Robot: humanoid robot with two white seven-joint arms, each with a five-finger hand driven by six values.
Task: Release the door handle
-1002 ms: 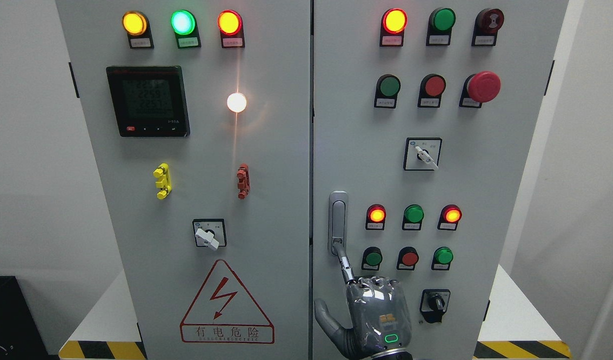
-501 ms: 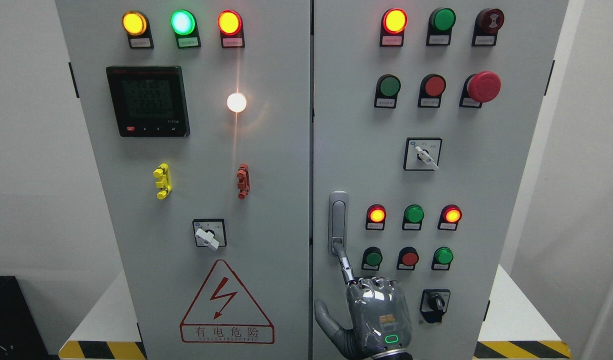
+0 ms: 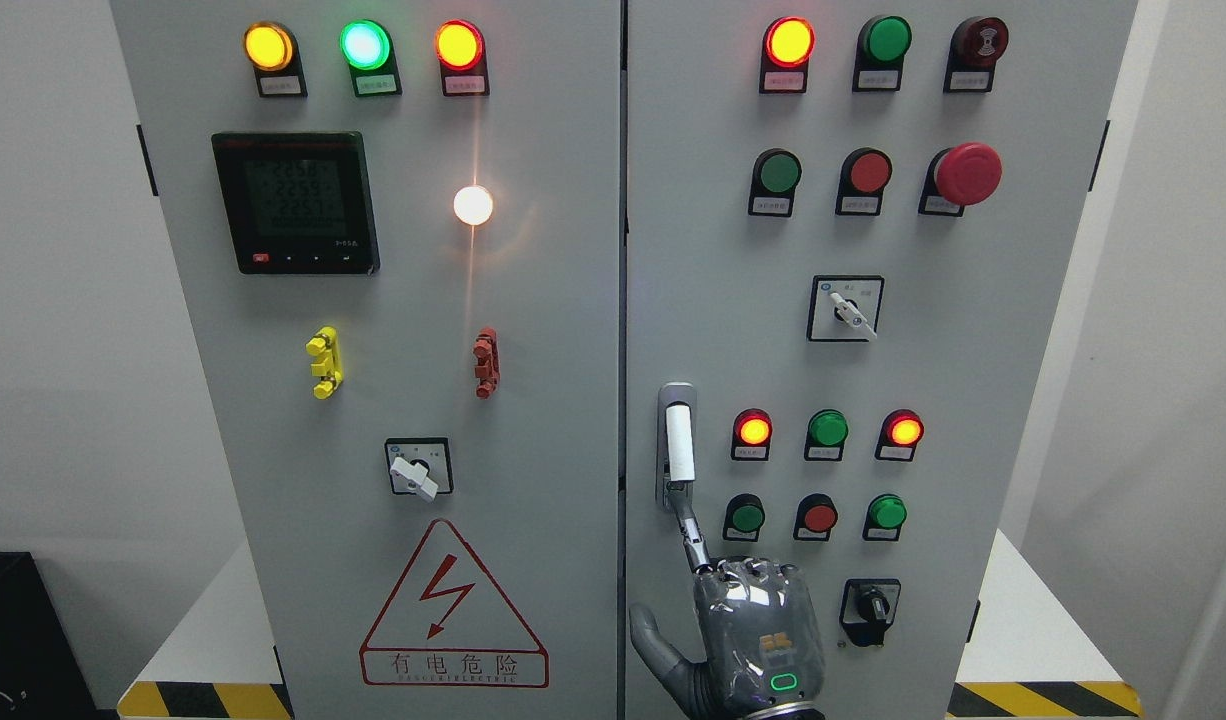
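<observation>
The door handle (image 3: pixel 679 440) is a tall grey latch at the left edge of the cabinet's right door (image 3: pixel 973 400). Its lever stands out from the housing and shows bright white. My right hand (image 3: pixel 758 625) comes up from the bottom edge, just below the handle. Its index finger (image 3: pixel 691 530) is stretched out, with the tip on the lower end of the handle. The thumb (image 3: pixel 653 640) sticks out to the left and the other fingers are curled in. The hand grasps nothing. The left arm is out of view.
Lit and unlit push buttons (image 3: pixel 828 428) and a rotary switch (image 3: pixel 870 606) sit just right of the hand. A red emergency stop (image 3: pixel 968 173) is higher up. The left door (image 3: pixel 553 400) carries a meter (image 3: pixel 295 202), a selector switch (image 3: pixel 417 468) and a warning triangle (image 3: pixel 453 610).
The handle's lever has popped out of its housing and now shows white. My right hand has hardly moved, its index fingertip still at the handle's lower end.
</observation>
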